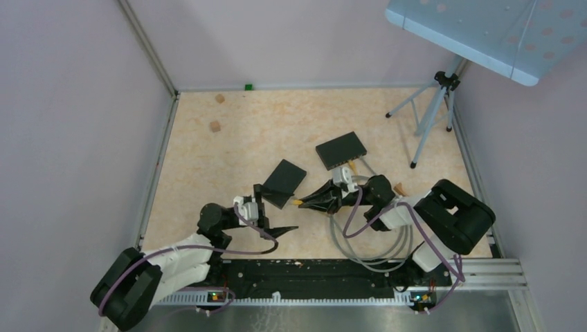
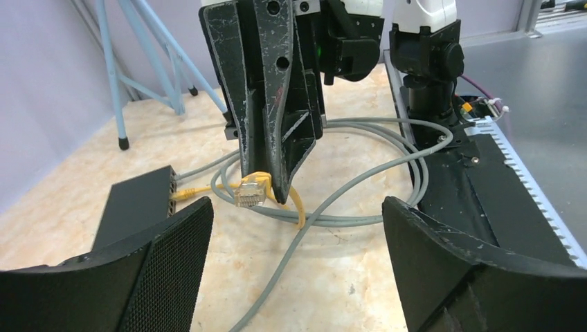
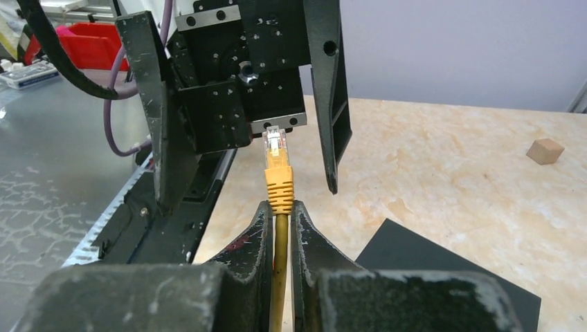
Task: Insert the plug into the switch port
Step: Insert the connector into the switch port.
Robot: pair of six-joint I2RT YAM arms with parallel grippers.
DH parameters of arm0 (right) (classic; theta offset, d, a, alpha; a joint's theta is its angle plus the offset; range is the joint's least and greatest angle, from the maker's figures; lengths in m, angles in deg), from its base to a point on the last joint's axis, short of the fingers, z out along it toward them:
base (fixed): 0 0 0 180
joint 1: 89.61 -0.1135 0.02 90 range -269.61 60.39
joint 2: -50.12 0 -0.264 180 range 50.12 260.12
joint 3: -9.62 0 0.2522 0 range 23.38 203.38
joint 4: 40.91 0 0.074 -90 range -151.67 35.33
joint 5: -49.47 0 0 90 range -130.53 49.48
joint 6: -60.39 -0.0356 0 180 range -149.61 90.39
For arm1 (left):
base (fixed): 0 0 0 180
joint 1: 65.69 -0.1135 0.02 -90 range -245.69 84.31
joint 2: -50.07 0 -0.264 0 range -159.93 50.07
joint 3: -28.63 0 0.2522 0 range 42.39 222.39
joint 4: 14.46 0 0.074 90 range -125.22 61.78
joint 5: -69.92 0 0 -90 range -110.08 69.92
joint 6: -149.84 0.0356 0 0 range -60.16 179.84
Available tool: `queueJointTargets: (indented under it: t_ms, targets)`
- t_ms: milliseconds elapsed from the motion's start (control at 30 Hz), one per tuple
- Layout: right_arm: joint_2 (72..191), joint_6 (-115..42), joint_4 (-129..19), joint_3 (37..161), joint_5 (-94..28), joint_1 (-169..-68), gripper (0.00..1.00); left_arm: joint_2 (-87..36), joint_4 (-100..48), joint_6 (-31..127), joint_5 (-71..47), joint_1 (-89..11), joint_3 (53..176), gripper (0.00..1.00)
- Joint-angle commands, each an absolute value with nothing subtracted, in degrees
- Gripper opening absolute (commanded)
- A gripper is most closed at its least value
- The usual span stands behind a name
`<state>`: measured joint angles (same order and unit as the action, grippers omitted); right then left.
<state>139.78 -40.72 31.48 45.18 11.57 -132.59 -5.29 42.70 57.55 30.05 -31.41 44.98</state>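
My right gripper [image 1: 306, 201] is shut on a yellow cable just behind its clear-tipped plug [image 1: 296, 202], holding it well above the table. In the right wrist view the plug [image 3: 277, 162] sticks out past the fingertips [image 3: 302, 211] toward the left gripper. The left gripper [image 1: 271, 214] is open and empty, facing the plug with a gap between them. In the left wrist view the plug [image 2: 250, 191] hangs beyond the open left fingers [image 2: 173, 238]. The black switch [image 1: 340, 150] lies behind the right arm. Its ports [image 2: 171, 194] hold a yellow and a grey cable.
A second flat black box [image 1: 284, 181] lies next to the left gripper and shows in the right wrist view [image 3: 450, 273]. Grey cables [image 1: 367, 242] loop by the right arm. A tripod [image 1: 429, 117] stands at the back right. Small wooden cubes [image 1: 215, 126] lie at the back left.
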Motion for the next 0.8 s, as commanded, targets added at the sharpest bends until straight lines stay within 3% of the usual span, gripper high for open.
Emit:
queueJointTargets:
  t_ms: [0,133,267,467,600,767]
  targets:
    - [137.4,-43.1,43.8,45.2,10.4,-132.9,0.0,-0.5,38.5,62.5,31.6,-31.3,45.4,0.95]
    - [137.9,-45.4,43.6,45.5,8.7,-132.8,0.0,2.5,35.9,64.0,26.8,-31.3,44.4,0.95]
    - [137.5,-47.2,39.5,45.0,4.2,-131.9,0.0,4.9,35.9,57.1,14.2,-31.3,42.7,0.99]
    - [133.5,-39.7,14.2,44.5,-15.3,-131.3,0.0,5.2,25.3,44.4,-3.0,-32.5,45.0,0.99]
    - [132.7,-35.1,1.5,46.2,-25.1,-131.2,0.0,-1.8,14.5,37.2,-2.5,-40.0,51.7,0.99]
    - [136.5,-32.1,-5.6,48.7,-28.1,-131.5,0.0,-17.3,10.7,34.4,2.1,-48.4,60.3,0.99]
